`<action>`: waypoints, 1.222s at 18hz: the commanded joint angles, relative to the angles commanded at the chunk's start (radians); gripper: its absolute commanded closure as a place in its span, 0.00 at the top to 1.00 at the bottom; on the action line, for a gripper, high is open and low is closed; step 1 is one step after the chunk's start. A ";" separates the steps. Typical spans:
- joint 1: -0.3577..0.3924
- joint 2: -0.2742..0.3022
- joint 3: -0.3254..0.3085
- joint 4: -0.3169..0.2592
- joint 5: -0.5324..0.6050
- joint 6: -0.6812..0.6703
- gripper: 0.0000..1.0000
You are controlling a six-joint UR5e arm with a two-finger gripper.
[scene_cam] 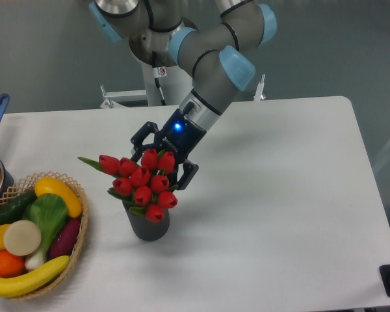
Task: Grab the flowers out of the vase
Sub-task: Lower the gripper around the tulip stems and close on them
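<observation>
- Near the middle of the white worktop (279, 195), the gripper (161, 168) sits right behind the flowers (142, 184), its jaws spread apart, one finger showing at the upper left of the bunch and the other at its right edge; whether they touch the buds or have hold of anything I cannot tell, as the blooms hide the gap
- Risk one: if the jaws close on the buds rather than the stems, the heads may crush or slip free on the lift
- Risk two: a slanted pull could drag the vase (148, 223) along or tip it; it looks small and light
- Risk three: a sideways push might knock the vase towards the wicker basket (78, 229) just to its left
- Flowers: a tight bunch of red tulip buds with green leaves, one leaf jutting out left; the bunch stands in the dark grey vase, leaning a little leftwards, taller than the vase itself
</observation>
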 joint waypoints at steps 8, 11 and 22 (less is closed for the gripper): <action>0.006 -0.026 0.003 0.037 -0.083 0.000 1.00; 0.006 -0.026 0.003 0.037 -0.081 0.000 0.86; 0.012 -0.015 -0.006 0.037 -0.083 0.000 0.43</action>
